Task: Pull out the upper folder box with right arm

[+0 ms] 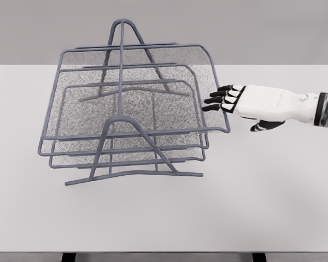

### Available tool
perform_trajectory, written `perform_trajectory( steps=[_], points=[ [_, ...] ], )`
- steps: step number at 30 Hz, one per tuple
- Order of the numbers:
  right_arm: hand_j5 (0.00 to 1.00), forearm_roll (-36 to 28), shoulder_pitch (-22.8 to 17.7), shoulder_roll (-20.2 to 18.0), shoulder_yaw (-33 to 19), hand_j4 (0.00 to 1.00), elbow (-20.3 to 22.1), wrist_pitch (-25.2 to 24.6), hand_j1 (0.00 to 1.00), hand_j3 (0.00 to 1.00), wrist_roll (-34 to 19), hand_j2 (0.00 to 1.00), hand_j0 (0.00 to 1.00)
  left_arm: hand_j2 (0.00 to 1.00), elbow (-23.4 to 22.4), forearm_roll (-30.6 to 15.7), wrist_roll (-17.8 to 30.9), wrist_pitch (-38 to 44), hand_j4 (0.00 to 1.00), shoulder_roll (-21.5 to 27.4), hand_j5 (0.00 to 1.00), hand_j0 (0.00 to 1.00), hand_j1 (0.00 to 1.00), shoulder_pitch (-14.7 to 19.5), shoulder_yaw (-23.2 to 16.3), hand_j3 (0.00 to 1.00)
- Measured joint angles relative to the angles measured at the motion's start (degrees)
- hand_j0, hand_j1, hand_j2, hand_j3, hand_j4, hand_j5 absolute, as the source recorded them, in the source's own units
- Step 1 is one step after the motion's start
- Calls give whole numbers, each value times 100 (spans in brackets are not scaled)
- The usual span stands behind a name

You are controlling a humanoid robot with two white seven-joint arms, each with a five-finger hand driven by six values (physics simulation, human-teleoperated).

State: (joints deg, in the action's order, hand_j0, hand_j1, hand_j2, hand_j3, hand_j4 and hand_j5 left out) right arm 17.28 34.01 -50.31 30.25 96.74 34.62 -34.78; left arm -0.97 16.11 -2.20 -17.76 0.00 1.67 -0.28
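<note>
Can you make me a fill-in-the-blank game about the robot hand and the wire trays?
1. The right hand reaches toward the wire tray rack from the picture's ____ side.
2. The hand's fingers are spread and hold ____.
3. The rack stands on a ____ table.
4. The rack holds ____ mesh trays stacked one above another.

Missing words: right; nothing; white; three
</note>
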Motion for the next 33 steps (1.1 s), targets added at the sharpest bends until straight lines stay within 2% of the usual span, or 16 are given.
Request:
perform_trajectory(
  steps=[19, 33],
  points=[
    [100, -255, -9, -806, -71, 100, 5, 0, 100, 100, -12, 100, 100, 100, -1, 0, 0, 0, 100, 0, 100, 100, 100, 0, 1, 100],
    [100, -193, 0, -1090, -316, 100, -31, 38, 100, 100, -25, 100, 100, 100, 0, 0, 0, 0, 100, 0, 100, 100, 100, 0, 0, 100]
  ],
)
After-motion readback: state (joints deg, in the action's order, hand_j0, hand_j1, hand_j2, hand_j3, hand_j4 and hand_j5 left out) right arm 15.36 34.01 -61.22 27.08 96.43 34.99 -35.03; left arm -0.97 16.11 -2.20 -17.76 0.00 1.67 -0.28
